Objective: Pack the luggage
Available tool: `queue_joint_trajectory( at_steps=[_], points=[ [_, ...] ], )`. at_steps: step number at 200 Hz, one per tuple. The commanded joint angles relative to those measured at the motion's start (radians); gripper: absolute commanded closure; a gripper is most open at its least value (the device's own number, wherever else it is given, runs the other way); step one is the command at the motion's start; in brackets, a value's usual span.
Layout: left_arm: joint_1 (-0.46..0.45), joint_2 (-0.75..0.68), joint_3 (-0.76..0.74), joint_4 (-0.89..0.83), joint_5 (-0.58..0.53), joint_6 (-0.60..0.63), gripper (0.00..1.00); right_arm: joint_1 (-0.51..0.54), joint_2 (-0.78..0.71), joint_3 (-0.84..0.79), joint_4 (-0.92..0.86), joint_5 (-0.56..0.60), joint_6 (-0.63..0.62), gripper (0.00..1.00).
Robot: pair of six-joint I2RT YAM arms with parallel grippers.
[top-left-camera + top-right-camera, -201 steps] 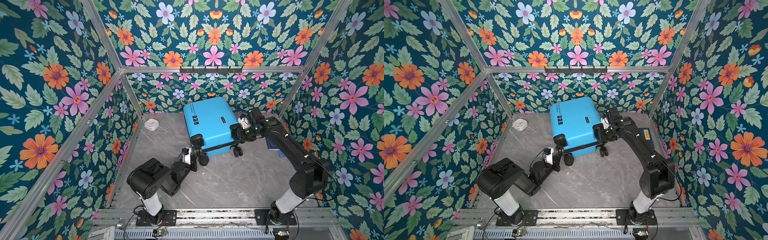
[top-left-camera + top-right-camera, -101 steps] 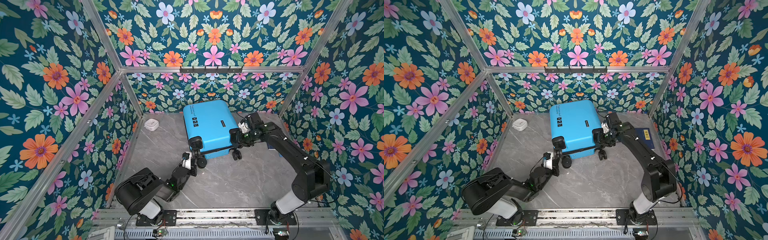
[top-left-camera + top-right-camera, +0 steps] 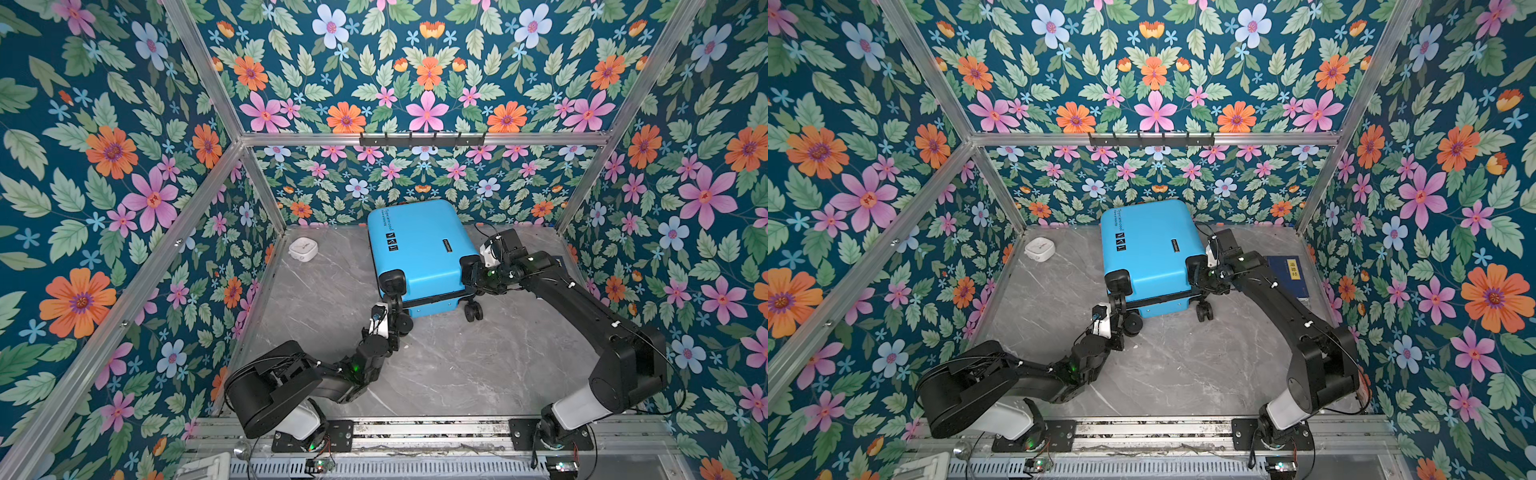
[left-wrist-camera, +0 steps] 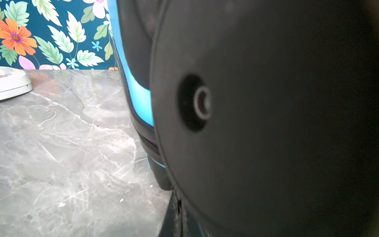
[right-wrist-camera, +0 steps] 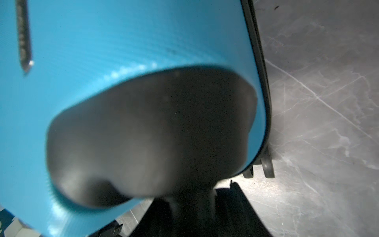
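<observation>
The sky-blue luggage [image 3: 419, 249] [image 3: 1150, 253] lies shut on the grey table, its wheel end toward the front. My left gripper [image 3: 395, 309] [image 3: 1119, 309] is shut and its tip sits against the front-left caster. That black wheel [image 4: 266, 123] fills the left wrist view, with a strip of blue shell [image 4: 141, 98] beside it. My right gripper [image 3: 473, 278] [image 3: 1198, 278] is part open, gripping the stem of the upper right caster. In the right wrist view the black wheel housing [image 5: 153, 133] looms over the jaws [image 5: 194, 205], blue shell [image 5: 123, 41] behind.
A small white box [image 3: 303, 249] [image 3: 1040, 249] [image 4: 12, 84] sits at the back left of the table. A dark-blue book with a yellow label [image 3: 1289, 274] lies behind my right arm by the right wall. Floral walls close in three sides.
My left arm has sunk lower and stretched out, its tip staying at the front-left caster. The right gripper drew slightly toward the front with the luggage's wheel end.
</observation>
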Motion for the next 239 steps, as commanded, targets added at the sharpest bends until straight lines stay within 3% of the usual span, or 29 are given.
queue_joint_trajectory(
  at_steps=[1, 34, 129, 145, 160, 185, 203, 223, 227, 239],
  points=[
    [-0.044, 0.009, 0.059, 0.126, 0.264, 0.124, 1.0, 0.029, 0.003, -0.002, 0.05, -0.112, 0.128, 1.0],
    [-0.099, 0.042, 0.121, 0.087, 0.261, 0.163, 1.0, 0.06, 0.027, 0.006, 0.064, -0.097, 0.147, 1.0],
    [-0.15, 0.124, 0.219, 0.074, 0.288, 0.154, 1.0, 0.075, 0.043, 0.002, 0.088, -0.077, 0.171, 1.0],
    [-0.15, 0.069, 0.202, 0.042, 0.238, 0.143, 0.71, 0.074, 0.039, 0.011, 0.07, -0.058, 0.159, 1.0],
    [-0.148, -0.022, 0.192, -0.054, 0.15, 0.14, 0.53, 0.074, 0.037, 0.024, 0.051, -0.04, 0.141, 1.0],
    [-0.135, -0.195, 0.216, -0.32, 0.045, 0.156, 0.31, 0.07, 0.03, 0.039, 0.025, -0.021, 0.11, 1.0],
    [-0.098, -0.318, 0.237, -0.52, 0.017, 0.151, 0.24, 0.064, 0.023, 0.049, 0.013, -0.01, 0.088, 1.0],
    [0.053, -0.451, 0.259, -0.72, 0.153, 0.061, 0.09, 0.049, 0.016, 0.058, -0.001, -0.003, 0.068, 1.0],
    [0.101, -0.473, 0.261, -0.752, 0.208, 0.036, 0.01, 0.045, 0.016, 0.057, -0.001, -0.002, 0.064, 1.0],
    [0.242, -0.52, 0.273, -0.827, 0.335, -0.027, 0.0, 0.029, 0.011, 0.055, -0.008, -0.004, 0.057, 1.0]
  ],
)
